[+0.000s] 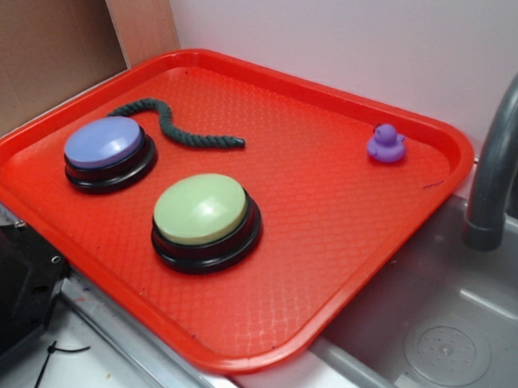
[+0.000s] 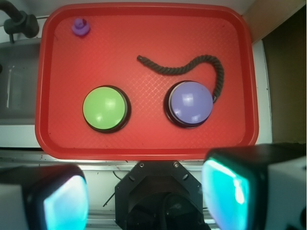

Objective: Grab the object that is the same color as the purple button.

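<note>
Wrist view looks straight down on the red tray [image 2: 144, 143], with my gripper [image 2: 144, 191] hanging high above its near edge — fingers [image 2: 230, 184] spread wide and holding nothing. From this height the whole tray fits in the picture, which I judge suits picking a target before committing.

The purple button [image 2: 190, 103] sits right of centre, and the green button [image 2: 105, 108] beside it to the left, the two apart. A dark rope [image 2: 184, 67] curls from behind the purple button toward the middle of the tray.

The duck [image 2: 80, 27] is my target: it matches the purple button's colour. It stands alone in the tray's far left corner, well apart from both buttons and the rope. In the exterior view the duck [image 1: 386, 143] sits upright close to the raised rim, near the sink [image 1: 460, 344] and grey faucet [image 1: 505, 146].

Its place by the rim probably means I should come down from above — a sideways approach risks bumping the tray's lip. Being so small, it calls for careful centring between my fingers.
</note>
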### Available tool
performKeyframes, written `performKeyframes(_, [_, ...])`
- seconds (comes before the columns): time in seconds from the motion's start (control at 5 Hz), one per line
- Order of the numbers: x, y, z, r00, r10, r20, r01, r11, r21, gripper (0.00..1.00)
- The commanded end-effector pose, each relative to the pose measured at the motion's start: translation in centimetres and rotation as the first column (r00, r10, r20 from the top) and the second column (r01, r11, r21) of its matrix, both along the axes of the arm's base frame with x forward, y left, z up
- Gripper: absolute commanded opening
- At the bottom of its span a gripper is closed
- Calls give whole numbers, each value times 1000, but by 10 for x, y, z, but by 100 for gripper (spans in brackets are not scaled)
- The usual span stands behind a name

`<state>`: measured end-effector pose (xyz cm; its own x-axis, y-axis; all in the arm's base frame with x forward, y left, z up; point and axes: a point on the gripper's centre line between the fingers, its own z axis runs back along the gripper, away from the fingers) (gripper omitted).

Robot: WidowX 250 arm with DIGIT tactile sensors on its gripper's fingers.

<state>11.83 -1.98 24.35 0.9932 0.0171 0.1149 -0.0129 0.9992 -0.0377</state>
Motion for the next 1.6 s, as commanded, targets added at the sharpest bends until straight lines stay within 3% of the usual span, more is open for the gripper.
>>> performKeyframes(0.0, [0, 0, 0, 1000, 0, 0, 0, 1000, 0, 100])
performKeyframes(0.4, [11, -6, -9, 998, 29, 60, -32, 999, 43, 100])
performKeyframes(0.6, [25, -14, -19, 988, 87, 130, -91, 996, 27, 100])
performKeyframes(0.8, [45, -31, -33, 949, 205, 239, -205, 978, -25, 100])
performKeyframes(1.2, [96, -54, -67, 917, 285, 278, -292, 956, -18, 100])
performKeyframes(1.4, [122, -64, -84, 902, 286, 323, -288, 957, -41, 100])
